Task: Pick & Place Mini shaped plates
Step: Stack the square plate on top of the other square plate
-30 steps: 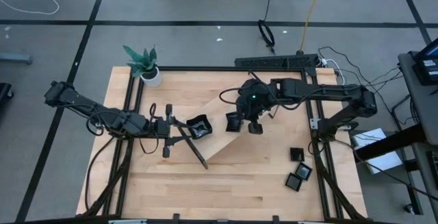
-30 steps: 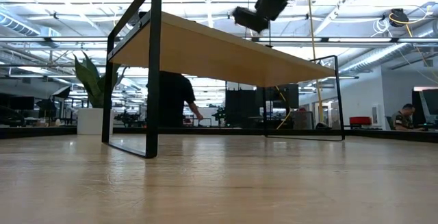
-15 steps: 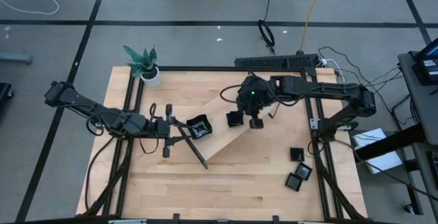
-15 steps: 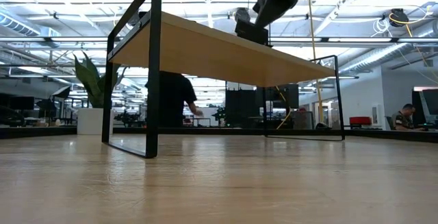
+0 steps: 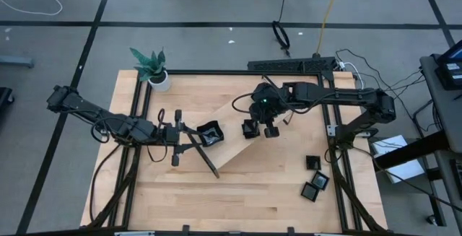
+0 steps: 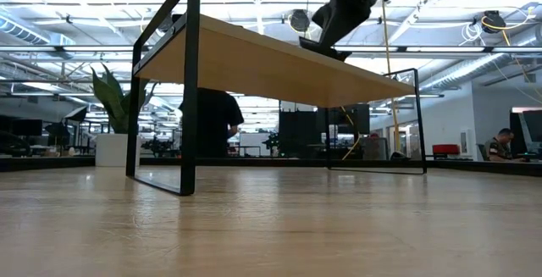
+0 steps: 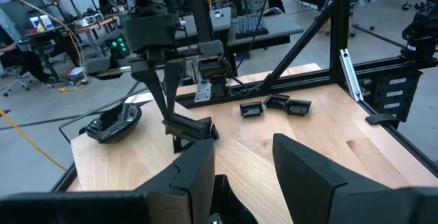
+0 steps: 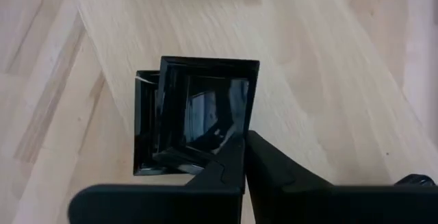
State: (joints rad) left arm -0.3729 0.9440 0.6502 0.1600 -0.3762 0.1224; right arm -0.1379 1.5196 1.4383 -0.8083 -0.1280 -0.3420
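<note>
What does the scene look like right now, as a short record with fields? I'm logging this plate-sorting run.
right pincer: over the wooden tray, shut on a square black plate that it holds tilted over another square black plate on the tray
left pincer: open, at the tray's left end, holding nothing
plates on tray: a wavy-edged plate near the left end, a square plate under the held one, and another dark plate toward the far end
plates off tray: three dark plates on the table at right
background: potted plant at the table's far-left corner
</note>
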